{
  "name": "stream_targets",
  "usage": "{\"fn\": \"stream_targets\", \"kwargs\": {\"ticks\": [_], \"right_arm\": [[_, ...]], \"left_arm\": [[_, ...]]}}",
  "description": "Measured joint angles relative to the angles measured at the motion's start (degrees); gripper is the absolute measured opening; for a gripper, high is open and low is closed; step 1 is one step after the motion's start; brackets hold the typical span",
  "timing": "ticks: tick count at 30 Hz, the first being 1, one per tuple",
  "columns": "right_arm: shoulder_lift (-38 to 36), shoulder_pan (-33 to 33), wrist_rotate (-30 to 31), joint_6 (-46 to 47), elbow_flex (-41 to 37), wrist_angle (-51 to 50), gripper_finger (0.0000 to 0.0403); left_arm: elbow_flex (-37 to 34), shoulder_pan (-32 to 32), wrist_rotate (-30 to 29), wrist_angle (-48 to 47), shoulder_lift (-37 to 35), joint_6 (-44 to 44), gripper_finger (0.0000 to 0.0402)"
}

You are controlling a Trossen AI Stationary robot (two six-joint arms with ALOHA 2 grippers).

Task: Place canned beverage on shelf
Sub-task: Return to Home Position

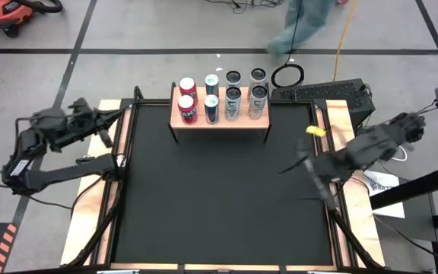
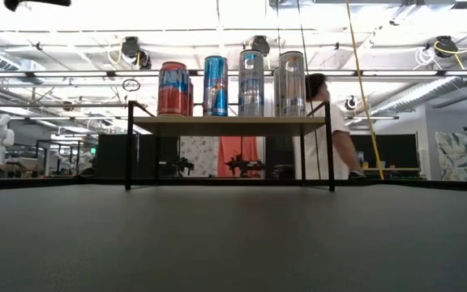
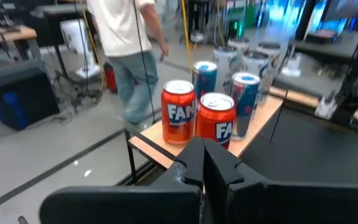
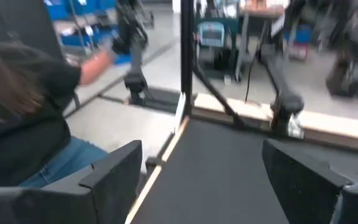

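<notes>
Red cylindrical canned beverage [image 1: 188, 109]: upright, long axis vertical, at the left end of the light-wood, black-legged shelf [image 1: 223, 122]. From table level the rear row of cans [image 1: 233, 78] is largely hidden. Left gripper [image 3: 204, 149], beside the black table [image 1: 219, 198], is pinched together and empty. Right gripper [image 4: 201, 155], at the opposite edge, is spread wide and empty.

Both arms sit at their own sides, left hand [image 3: 204, 163] pinched together, right hand [image 4: 199, 169] spread wide.
</notes>
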Motion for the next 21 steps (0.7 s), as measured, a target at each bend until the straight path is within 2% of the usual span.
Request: {"fn": "stream_targets", "kwargs": {"ticks": [4, 8, 12, 15, 21], "right_arm": [[-6.4, 1.4, 0.1, -5.4, -1.3, 0.0, 0.0312], [-12.9, 1.6, 0.2, -7.9, -7.7, 2.8, 0.0312], [-20.3, 1.6, 0.2, -7.7, -19.7, 7.7, 0.0312], [-26.1, 1.6, -0.4, -7.3, -30.9, 16.4, 0.0312], [-35.8, 1.6, -10.5, -7.9, -50.0, 33.3, 0.0312]], "left_arm": [[-4.7, 0.0, 0.0, 2.2, -7.4, 0.0, 0.0], [-11.4, 0.0, 0.0, 7.9, -14.0, 0.0, 0.0], [-18.6, 0.0, 0.0, 12.8, -18.6, 0.0, 0.0], [-23.4, 0.0, 0.0, 17.4, -20.6, 0.6, 0.0], [-31.5, 0.0, 2.2, 27.3, -21.3, 2.8, 0.0]]}}
